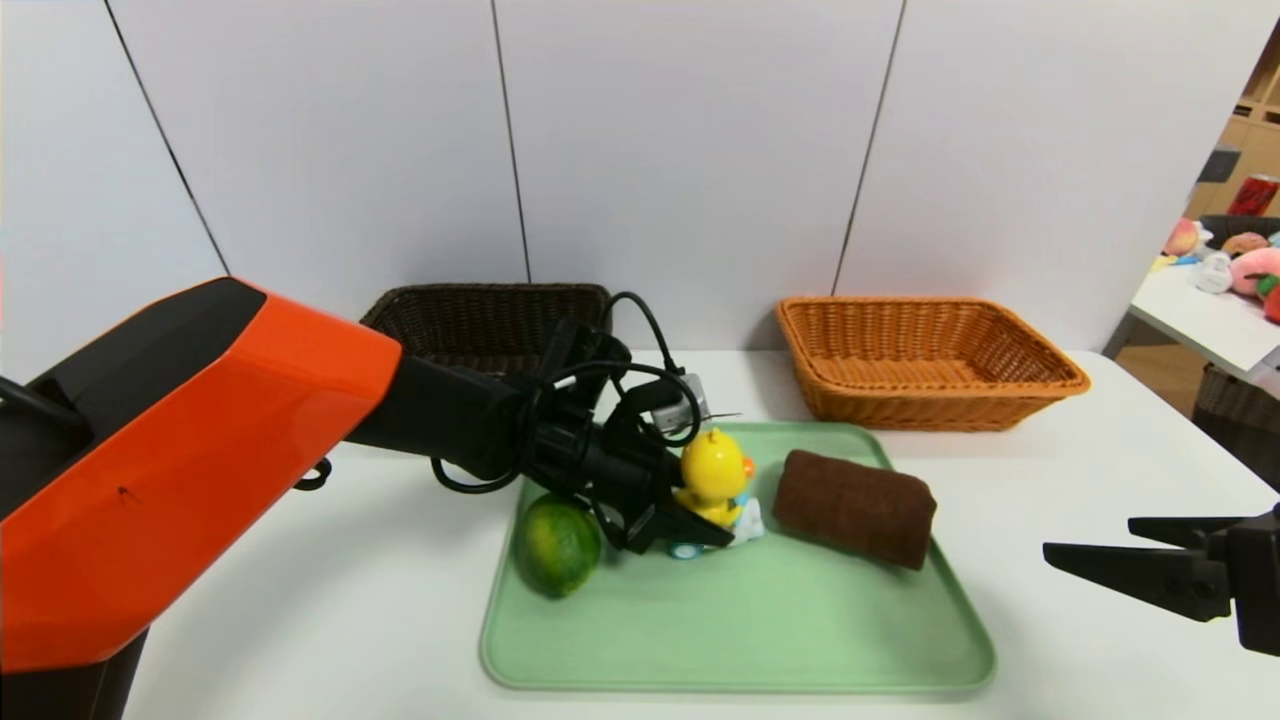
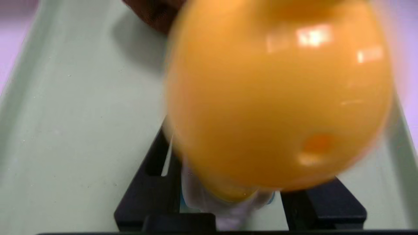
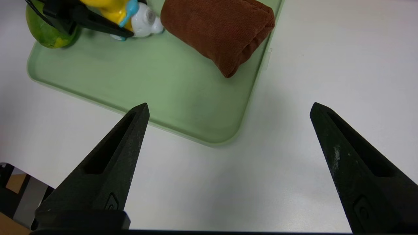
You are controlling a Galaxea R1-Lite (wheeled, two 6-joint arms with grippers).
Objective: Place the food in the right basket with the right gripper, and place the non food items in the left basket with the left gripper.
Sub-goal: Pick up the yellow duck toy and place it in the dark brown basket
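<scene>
Left tool (image 1: 722, 532) around yellow plastic duck toy (image 1: 712, 468) on green rectangular tray (image 1: 740, 675); clamped or not, cannot tell. Confirm firm hold low on body, lift straight. Leave right tool (image 1: 1092, 541) parked beside tray, wide apart.

On the green tray (image 1: 740, 620), 1 yellow duck toy (image 1: 713, 467) with an orange beak and white-and-blue base stands upright near the back. 1 round green fruit (image 1: 558, 546) with a yellow patch lies at its left; 1 folded brown towel (image 1: 855, 508) lies at its right. Behind the tray are 1 dark-brown basket (image 1: 480, 325), left, and 1 orange-brown basket (image 1: 925, 360), right.
</scene>
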